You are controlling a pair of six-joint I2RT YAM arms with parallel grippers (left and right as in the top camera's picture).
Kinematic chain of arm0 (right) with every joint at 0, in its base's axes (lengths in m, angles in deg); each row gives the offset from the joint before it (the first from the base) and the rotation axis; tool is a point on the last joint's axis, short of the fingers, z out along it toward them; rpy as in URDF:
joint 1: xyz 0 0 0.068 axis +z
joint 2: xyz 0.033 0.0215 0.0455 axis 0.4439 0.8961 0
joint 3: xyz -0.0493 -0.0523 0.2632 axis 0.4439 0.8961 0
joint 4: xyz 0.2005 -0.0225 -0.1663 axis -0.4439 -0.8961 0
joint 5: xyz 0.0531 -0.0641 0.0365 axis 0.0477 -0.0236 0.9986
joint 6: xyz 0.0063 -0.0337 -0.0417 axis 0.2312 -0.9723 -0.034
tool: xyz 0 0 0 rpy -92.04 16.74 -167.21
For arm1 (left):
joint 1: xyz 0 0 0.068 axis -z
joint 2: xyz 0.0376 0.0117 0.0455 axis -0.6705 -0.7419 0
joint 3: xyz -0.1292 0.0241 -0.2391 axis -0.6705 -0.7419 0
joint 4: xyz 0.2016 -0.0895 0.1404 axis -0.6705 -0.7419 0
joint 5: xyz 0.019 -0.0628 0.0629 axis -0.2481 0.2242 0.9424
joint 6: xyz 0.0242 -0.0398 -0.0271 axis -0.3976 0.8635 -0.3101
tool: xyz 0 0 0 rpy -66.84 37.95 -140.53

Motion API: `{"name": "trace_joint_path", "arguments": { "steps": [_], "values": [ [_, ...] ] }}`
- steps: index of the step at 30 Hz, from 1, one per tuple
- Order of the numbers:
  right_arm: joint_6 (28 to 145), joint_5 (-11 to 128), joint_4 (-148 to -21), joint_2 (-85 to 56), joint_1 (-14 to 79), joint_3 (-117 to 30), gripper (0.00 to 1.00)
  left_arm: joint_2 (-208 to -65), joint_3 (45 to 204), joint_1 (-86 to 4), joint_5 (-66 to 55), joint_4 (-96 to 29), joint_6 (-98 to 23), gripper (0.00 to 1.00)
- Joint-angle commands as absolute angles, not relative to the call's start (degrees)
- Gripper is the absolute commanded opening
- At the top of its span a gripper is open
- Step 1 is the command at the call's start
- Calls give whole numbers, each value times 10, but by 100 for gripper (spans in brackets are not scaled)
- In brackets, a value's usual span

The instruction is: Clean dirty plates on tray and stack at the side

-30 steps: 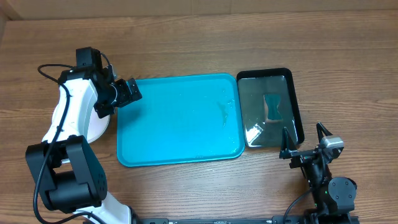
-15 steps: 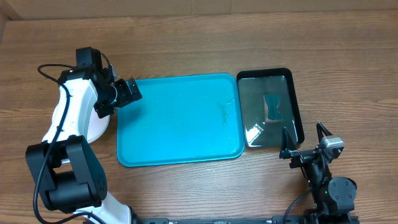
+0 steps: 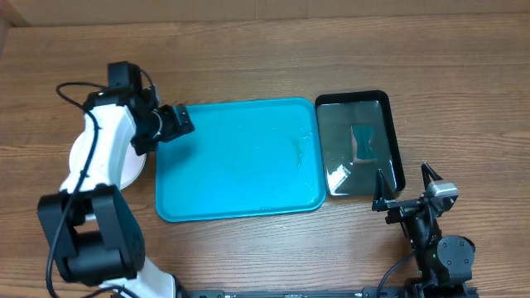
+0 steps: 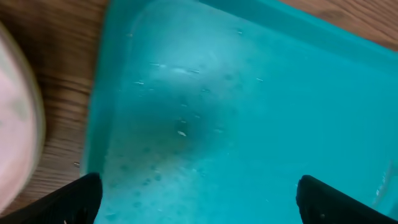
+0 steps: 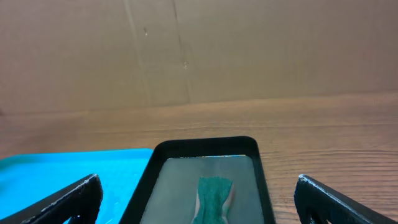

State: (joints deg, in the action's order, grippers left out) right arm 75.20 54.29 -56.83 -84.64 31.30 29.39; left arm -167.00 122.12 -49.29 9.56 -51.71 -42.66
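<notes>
The turquoise tray (image 3: pixel 240 178) lies mid-table with no plates on it, only a faint smear near its right side. A white plate (image 3: pixel 132 171) lies on the table left of the tray, mostly hidden under my left arm; the blue and yellow-green plates do not show. Its pale rim shows in the left wrist view (image 4: pixel 15 124). My left gripper (image 3: pixel 178 121) is open and empty over the tray's far left corner (image 4: pixel 186 112). My right gripper (image 3: pixel 403 189) is open and empty near the front edge, right of the tray.
A smaller black tray (image 3: pixel 393 141) stands right of the turquoise tray and holds a green cloth (image 3: pixel 363 141), also in the right wrist view (image 5: pixel 213 196). A cardboard wall (image 5: pixel 199 50) stands behind the table.
My left arm has shifted slightly to the right, its gripper a little further over the tray's corner. The right arm has not moved.
</notes>
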Motion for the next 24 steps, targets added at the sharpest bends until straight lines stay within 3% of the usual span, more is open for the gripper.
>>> {"name": "trace_joint_path", "arguments": {
  "steps": [1, 9, 24],
  "values": [
    [754, 537, -565, -853, 311, 300, 100, -1578, 1223, -440, 90, -516, -431, 100],
    [754, 537, -565, -853, 311, 300, 100, -1422, 1223, -353, 90, -517, -431, 100],
    [754, 537, -565, -853, 311, 300, 100, -1208, 1161, -359, 120, -530, -440, 100]
  ]
}}
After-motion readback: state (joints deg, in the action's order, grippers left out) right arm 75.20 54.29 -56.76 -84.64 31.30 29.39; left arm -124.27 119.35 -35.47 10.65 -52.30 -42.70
